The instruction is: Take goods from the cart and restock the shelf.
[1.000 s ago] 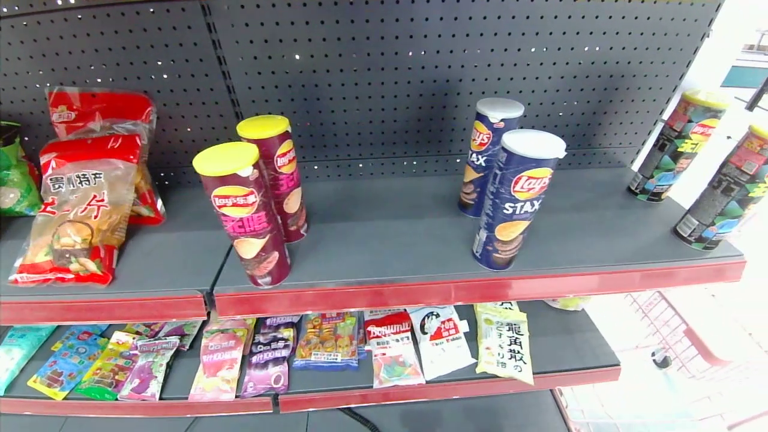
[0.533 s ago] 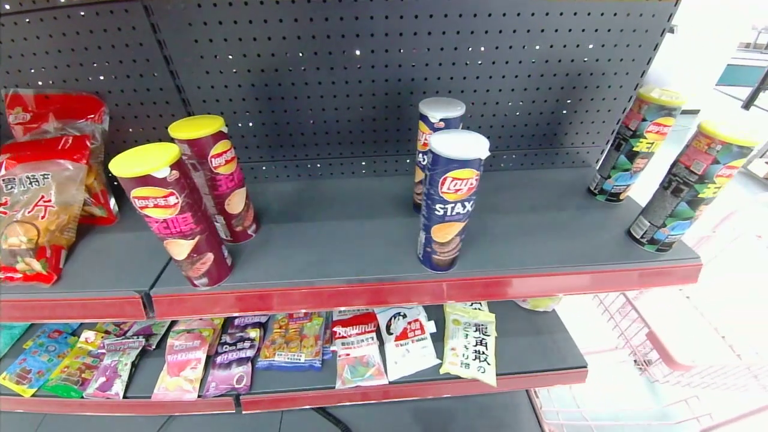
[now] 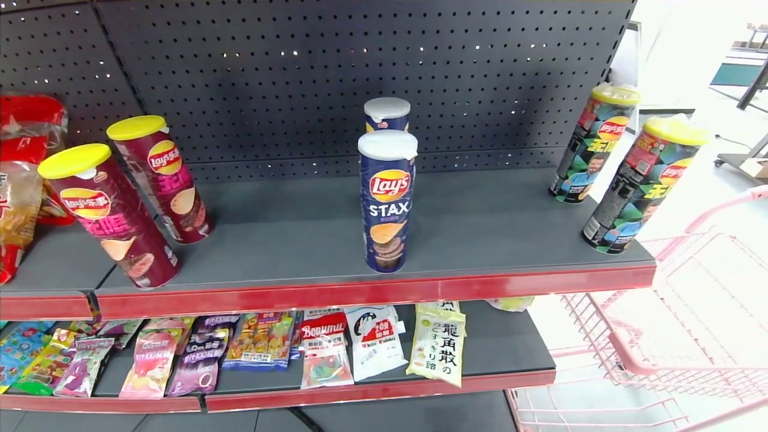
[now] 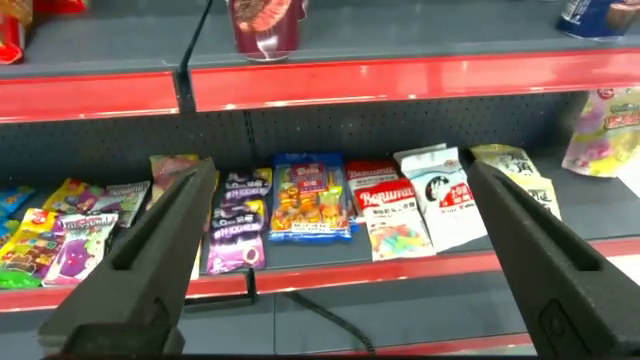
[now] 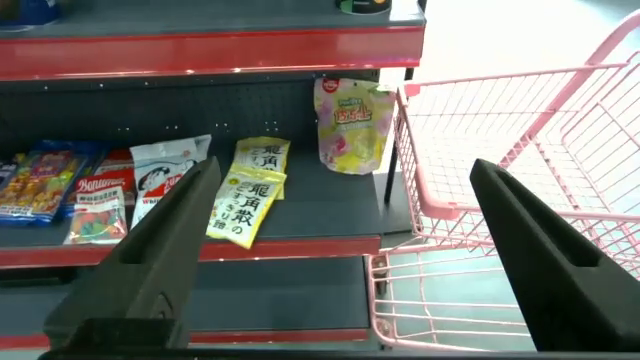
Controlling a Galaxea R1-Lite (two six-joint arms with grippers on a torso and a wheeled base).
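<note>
The pink wire cart (image 3: 636, 360) stands at the right end of the shelf unit, and its rim (image 5: 432, 212) is close in the right wrist view. The upper shelf (image 3: 480, 222) carries two dark blue chip cans (image 3: 387, 201) in the middle, one behind the other. Two maroon cans (image 3: 111, 216) stand on its left and two black-and-green cans (image 3: 645, 186) on its right. My left gripper (image 4: 340, 170) is open with nothing in it, low in front of the lower shelf. My right gripper (image 5: 345, 168) is also open and holds nothing, between the lower shelf's end and the cart.
Flat snack packets (image 3: 324, 348) lie in a row on the lower shelf (image 3: 504, 354). A pale green pouch (image 5: 350, 125) hangs at that shelf's right end. Red snack bags (image 3: 24, 180) sit at the upper shelf's far left. The pegboard back wall (image 3: 360, 60) rises behind.
The head view has turned to the right, so the whole shelf has slid left in the picture and the pink cart has come further into view. Nothing on the shelf has moved.
</note>
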